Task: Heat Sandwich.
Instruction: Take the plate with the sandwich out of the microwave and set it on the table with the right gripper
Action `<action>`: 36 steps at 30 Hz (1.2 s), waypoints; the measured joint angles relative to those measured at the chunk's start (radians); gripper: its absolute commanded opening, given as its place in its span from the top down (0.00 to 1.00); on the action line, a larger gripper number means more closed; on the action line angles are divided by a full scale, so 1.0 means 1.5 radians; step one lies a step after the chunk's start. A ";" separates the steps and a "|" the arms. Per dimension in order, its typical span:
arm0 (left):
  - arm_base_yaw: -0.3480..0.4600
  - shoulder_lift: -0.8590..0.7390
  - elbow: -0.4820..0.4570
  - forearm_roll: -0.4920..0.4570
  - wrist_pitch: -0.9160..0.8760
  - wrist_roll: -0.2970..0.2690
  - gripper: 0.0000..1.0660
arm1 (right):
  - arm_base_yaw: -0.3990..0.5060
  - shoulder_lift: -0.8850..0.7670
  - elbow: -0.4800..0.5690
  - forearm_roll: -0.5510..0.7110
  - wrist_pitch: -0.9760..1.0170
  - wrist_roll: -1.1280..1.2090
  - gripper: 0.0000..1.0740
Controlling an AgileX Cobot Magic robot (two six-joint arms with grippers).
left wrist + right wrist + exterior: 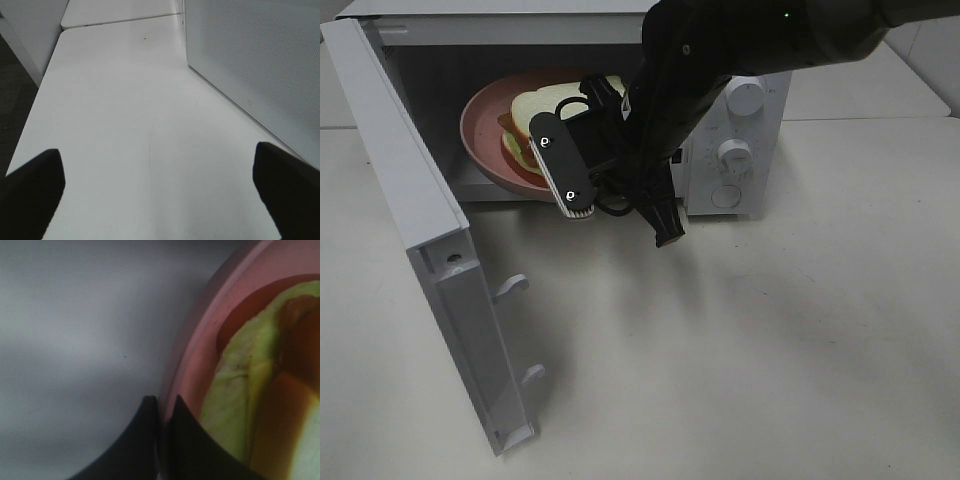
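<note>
- Sandwich [542,106] of pale bread with a yellow-green filling lies on a round pink plate [480,120], inside the open microwave [760,140], toward the left of its cavity.
- Plate rests tilted, its front edge at the cavity's sill.
- Right gripper [162,407] sits at the plate's rim, jaws together; in the right wrist view the pink rim runs down to the dark tips, but whether they pinch it I cannot tell.
- Right arm reaches in from the upper right, crossing in front of the microwave's knobs [748,97].
- Microwave door [410,220] stands swung wide to the left.
- Left gripper [160,192] hovers over the white table [125,125] beside the microwave's side wall, jaws wide apart, empty.
</note>
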 measured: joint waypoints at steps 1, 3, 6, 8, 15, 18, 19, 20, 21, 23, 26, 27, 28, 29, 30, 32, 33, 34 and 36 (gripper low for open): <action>0.000 0.000 0.000 0.000 0.000 0.000 0.08 | 0.000 0.000 0.000 0.000 0.000 0.000 1.00; 0.000 0.000 0.000 0.000 0.000 0.000 0.08 | 0.001 -0.011 0.013 0.000 -0.005 -0.001 1.00; 0.000 0.000 0.000 0.000 0.000 0.000 0.08 | 0.001 -0.029 0.037 0.000 -0.012 -0.004 1.00; 0.000 0.000 0.000 0.000 0.000 0.000 0.08 | 0.001 -0.044 0.053 0.000 -0.015 -0.009 1.00; 0.000 0.000 0.000 0.000 0.000 0.000 0.08 | 0.001 -0.107 0.117 0.000 -0.029 -0.013 1.00; 0.000 0.000 0.000 0.000 0.000 0.000 0.08 | 0.001 -0.145 0.156 0.000 -0.039 -0.015 1.00; 0.000 0.000 0.000 0.000 0.000 0.000 0.08 | 0.001 -0.145 0.156 0.000 -0.039 -0.015 1.00; 0.000 0.000 0.000 0.000 0.000 0.000 0.08 | 0.001 -0.155 0.166 -0.001 -0.041 -0.017 1.00; 0.000 0.000 0.000 0.000 0.000 0.000 0.08 | 0.001 -0.166 0.178 -0.001 -0.045 -0.021 1.00; 0.000 0.000 0.000 0.000 0.000 0.000 0.08 | 0.001 -0.187 0.195 -0.001 -0.051 -0.028 1.00; 0.000 0.000 0.000 0.000 0.000 0.000 0.08 | 0.000 -0.225 0.227 -0.003 -0.062 -0.031 1.00; 0.000 0.000 0.000 0.000 0.000 0.000 0.08 | -0.001 -0.234 0.235 -0.003 -0.062 -0.031 1.00; 0.000 0.000 0.000 0.000 0.000 0.000 0.08 | -0.001 -0.234 0.235 -0.003 -0.062 -0.031 1.00; 0.000 0.000 0.000 0.000 0.000 0.000 0.08 | -0.001 -0.241 0.242 -0.003 -0.062 -0.031 1.00; 0.000 0.000 0.000 0.000 0.000 0.000 0.08 | -0.001 -0.259 0.255 -0.003 -0.061 -0.031 1.00; 0.000 0.000 0.000 0.000 0.000 0.000 0.08 | -0.001 -0.267 0.260 -0.003 -0.061 -0.031 1.00; 0.000 0.000 0.000 0.000 0.000 0.000 0.08 | -0.001 -0.275 0.266 -0.003 -0.060 -0.031 1.00; 0.000 0.000 0.000 0.000 0.000 0.000 0.08 | -0.001 -0.282 0.271 -0.003 -0.058 -0.031 1.00; 0.000 0.000 0.000 0.000 0.000 0.000 0.08 | -0.001 -0.305 0.286 -0.004 -0.057 -0.031 1.00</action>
